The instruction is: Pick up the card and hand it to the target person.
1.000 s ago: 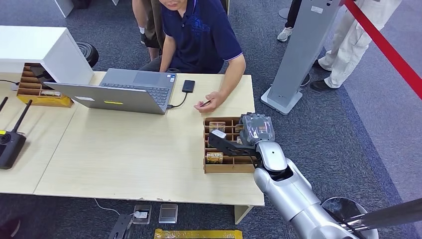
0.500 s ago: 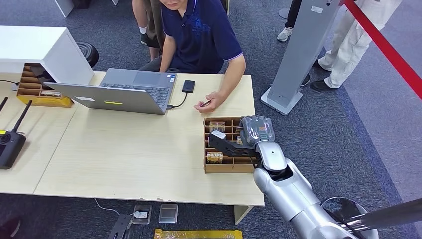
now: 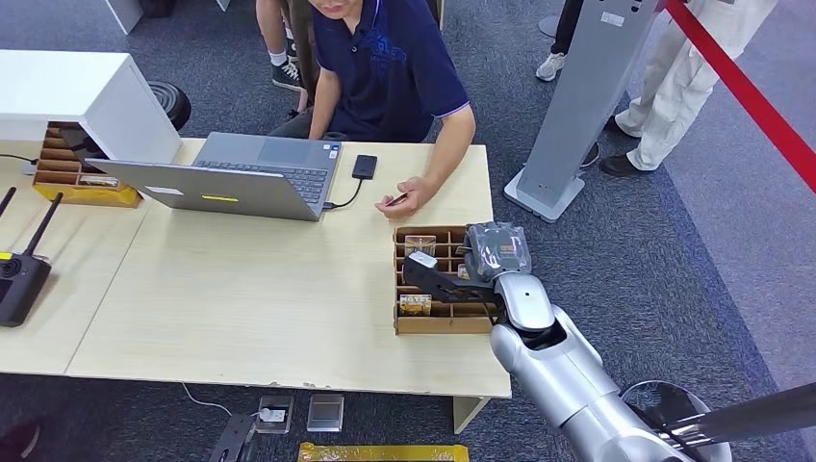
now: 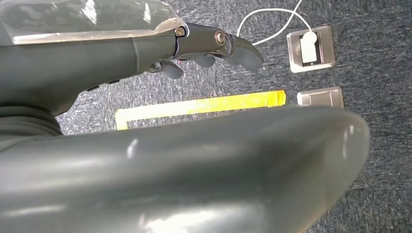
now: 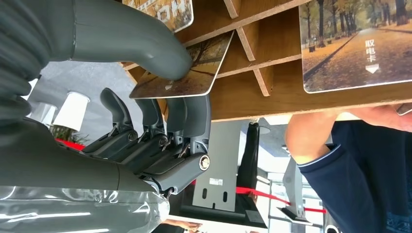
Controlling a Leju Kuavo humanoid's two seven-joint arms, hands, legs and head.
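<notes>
Pale wood covers the bench [image 3: 250,289], the largest thing here, with a person in a dark blue polo shirt [image 3: 385,67] seated at its far side, forearm resting on the top near a small black box [image 3: 364,166] and an open grey laptop [image 3: 241,178]. Near the bench's right end sits a brown wooden divided organizer box [image 3: 428,322], and the robot's silver right arm reaches over it from the near side. The right hand [image 5: 160,102] is inside the box: in the right wrist view its thick thumb presses on the face of a card printed with an autumn tree scene [image 5: 192,73], with the darker fingers [image 5: 187,114] curled beneath it, so the card is pinched. That card is tilted and one corner lies across a thin wooden divider [image 5: 257,63], so it seems partly raised but not yet out of its compartment. Another card with the same scene [image 5: 357,43] sits in a neighbouring compartment. The left hand [image 4: 209,46] hangs over the carpet, fingers extended and holding nothing. As a judgement, the reach and grasp are done; lifting the card out, carrying it across the bench toward the seated person and releasing it all remain, so the task is roughly 1 third along.
</notes>
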